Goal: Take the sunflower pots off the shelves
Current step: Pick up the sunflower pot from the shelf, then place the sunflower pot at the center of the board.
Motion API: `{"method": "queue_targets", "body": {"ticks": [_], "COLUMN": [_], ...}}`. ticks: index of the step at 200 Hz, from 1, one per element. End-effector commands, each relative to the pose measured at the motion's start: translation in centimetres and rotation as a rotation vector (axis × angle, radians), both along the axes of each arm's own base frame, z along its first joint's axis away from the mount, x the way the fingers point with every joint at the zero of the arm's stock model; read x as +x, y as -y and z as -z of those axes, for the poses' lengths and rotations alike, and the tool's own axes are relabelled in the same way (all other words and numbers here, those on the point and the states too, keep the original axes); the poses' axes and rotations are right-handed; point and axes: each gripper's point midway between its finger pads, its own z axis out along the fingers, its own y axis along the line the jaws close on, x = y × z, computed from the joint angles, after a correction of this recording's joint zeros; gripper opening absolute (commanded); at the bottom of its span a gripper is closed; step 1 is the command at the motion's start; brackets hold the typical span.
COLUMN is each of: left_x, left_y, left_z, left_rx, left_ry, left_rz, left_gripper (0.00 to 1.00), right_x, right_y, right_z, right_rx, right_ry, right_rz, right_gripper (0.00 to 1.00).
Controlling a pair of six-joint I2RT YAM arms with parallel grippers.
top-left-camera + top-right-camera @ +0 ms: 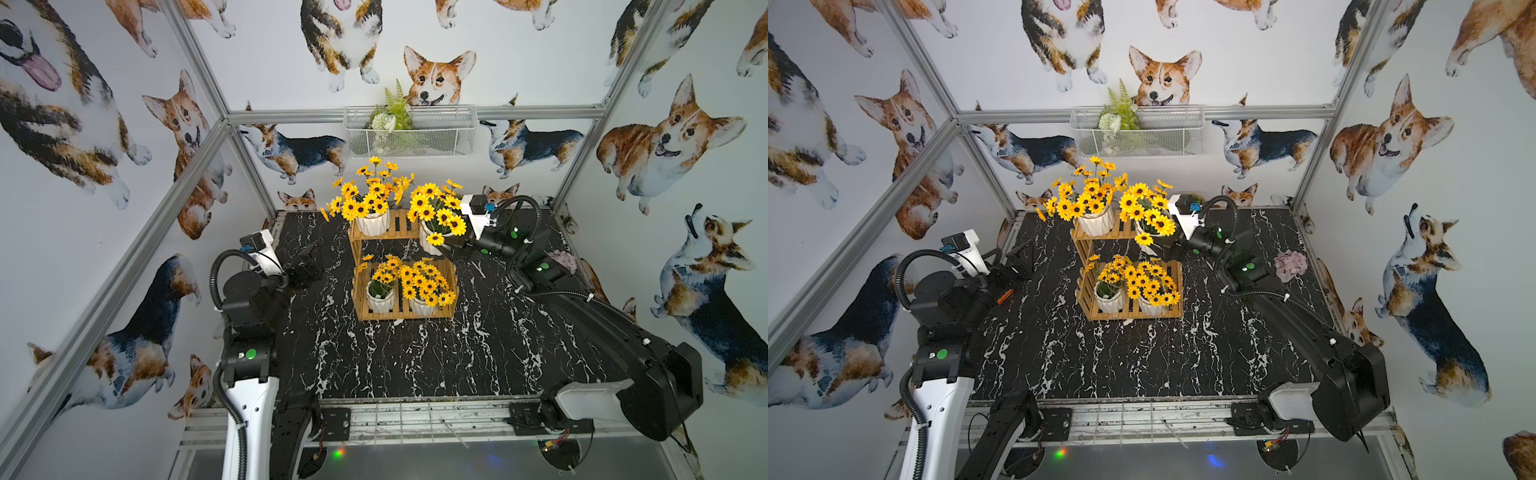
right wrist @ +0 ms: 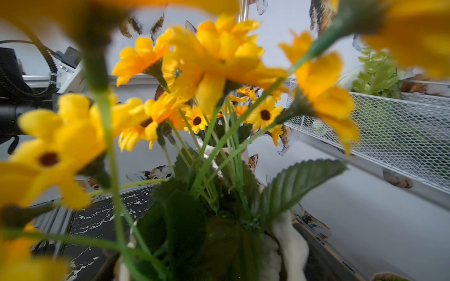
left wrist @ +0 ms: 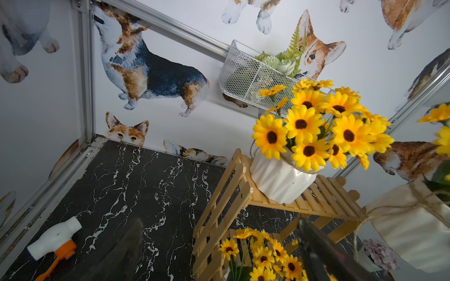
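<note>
The shelves point(image 1: 399, 232) stand mid-table, a two-tier wooden rack. One sunflower pot point(image 1: 372, 223) sits on the left of the top tier. Two more sunflower pots point(image 1: 380, 297) point(image 1: 422, 306) sit on the bottom tier. A further sunflower pot point(image 1: 430, 243) hangs just beyond the top tier's right end, clear of the slats in the left wrist view point(image 3: 411, 231). My right gripper point(image 1: 448, 249) is shut on that pot from the right; its blooms fill the right wrist view point(image 2: 219, 60). My left gripper point(image 1: 309, 259) is open with nothing in it, left of the shelves.
A white wire basket point(image 1: 409, 133) with a green plant hangs on the back wall above the shelves. A pot of pale pink flowers point(image 1: 1291, 266) stands near the right wall. A white and orange spray nozzle point(image 3: 54, 239) lies by the left wall.
</note>
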Motion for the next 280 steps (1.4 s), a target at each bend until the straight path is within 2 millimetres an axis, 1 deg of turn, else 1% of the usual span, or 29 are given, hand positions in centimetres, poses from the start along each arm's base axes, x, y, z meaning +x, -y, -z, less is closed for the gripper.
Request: {"method": "queue_targets", "body": {"ticks": [1,38,42,57,62,77,79,84,112,137,181,196,210,212,214,252,280], "left_x": [-0.2,-0.4,-0.4,-0.4,-0.4,-0.4,-0.4,-0.5,-0.6,-0.8,-1.3,-1.5,-1.7,-1.7,-1.7,-2.4,-2.8], "left_y": [0.3,0.7,0.7,0.8,0.9,1.1,1.2,1.2,1.5,1.7,1.9,1.9,2.0,2.1,2.1,2.4,2.7], "left_z": [-1.7,-2.1,-2.2,-2.4,-2.4,-2.6,-2.7,-2.8,-3.5,-4.1,-4.7,-5.0,-5.3,-5.4,-5.4,-6.3,-6.7], "left_rx": [0.009,0.006,0.006,0.003,0.003,0.002,0.002,0.003,-0.002,-0.007,-0.009,-0.009,-0.010,-0.009,-0.010,-0.008,-0.008], "left_ry": [0.056,0.068,0.069,0.071,0.073,0.079,0.082,0.086,0.099,0.109,0.122,0.130,0.135,0.136,0.136,0.154,0.164], "left_rz": [0.021,0.040,0.041,0.047,0.052,0.066,0.068,0.072,0.086,0.099,0.108,0.110,0.116,0.117,0.118,0.135,0.150], "left_gripper": [1.00,1.00,1.00,1.00,1.00,1.00,1.00,1.00,1.00,1.00,1.00,1.00,1.00,1.00,1.00,1.00,1.00], "right_x": [-1.1,-4.2,-4.8,-5.8,-6.4,-7.3,-7.8,-8.3,-10.1,-11.2,-12.4,-13.0,-13.5,-13.3,-13.3,-13.9,-14.4], "right_y": [0.2,-0.4,-0.6,-0.9,-1.1,-1.9,-1.6,-1.7,-2.7,-3.4,-4.5,-5.2,-5.4,-5.9,-6.0,-7.5,-8.8], "right_z": [-1.2,-0.3,0.0,0.4,0.7,2.0,1.3,1.2,2.3,3.1,4.2,4.8,4.7,5.5,5.8,7.1,8.5], "right_rx": [0.022,0.031,0.030,0.029,0.026,0.007,0.020,0.025,0.024,0.036,0.045,0.044,0.052,0.037,0.033,0.046,0.030], "right_ry": [0.084,0.075,0.071,0.067,0.069,0.057,0.072,0.077,0.053,0.052,0.030,0.027,0.034,0.019,0.016,0.001,-0.016], "right_rz": [0.027,-0.003,-0.012,-0.025,-0.034,-0.049,-0.052,-0.059,-0.103,-0.126,-0.159,-0.174,-0.183,-0.183,-0.185,-0.205,-0.226], "right_gripper": [0.00,0.00,0.00,0.00,0.00,0.00,0.00,0.00,0.00,0.00,0.00,0.00,0.00,0.00,0.00,0.00,0.00]}}
